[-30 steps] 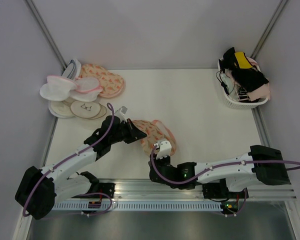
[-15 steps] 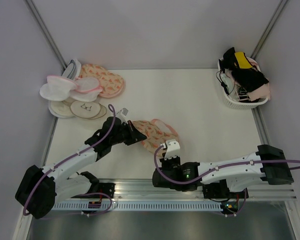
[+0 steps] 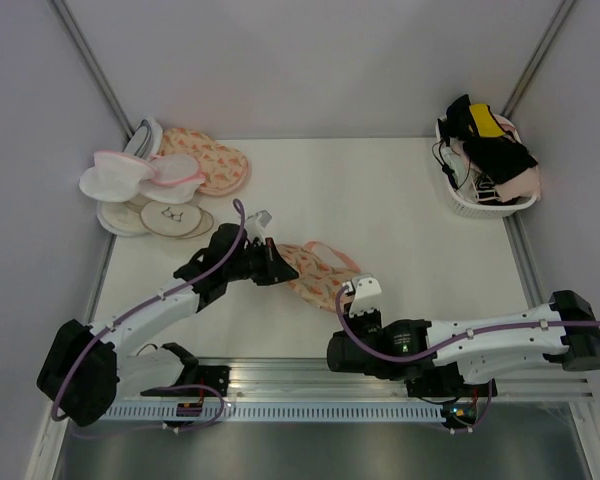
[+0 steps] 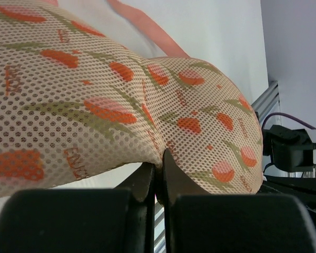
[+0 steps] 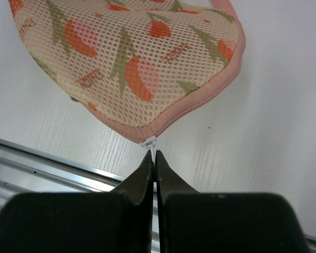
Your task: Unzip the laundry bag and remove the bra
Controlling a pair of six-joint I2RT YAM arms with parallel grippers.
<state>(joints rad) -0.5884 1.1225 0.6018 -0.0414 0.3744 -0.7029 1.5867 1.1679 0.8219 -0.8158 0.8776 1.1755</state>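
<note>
White counter spreads wide beyond the laundry bag, left gripper pinching its mesh, right gripper clamped on its edge's zipper pull.

Seen on the mesh of the laundry bag: short orange lettering printed again and again between the orange and green motifs, slanted at different angles. Showed in both wrist views, yet stayed too small and too broken by the mesh holes to spell out. Seen from above, far left: a small black line drawing, bra-like in outline, on a round pouch.
</note>
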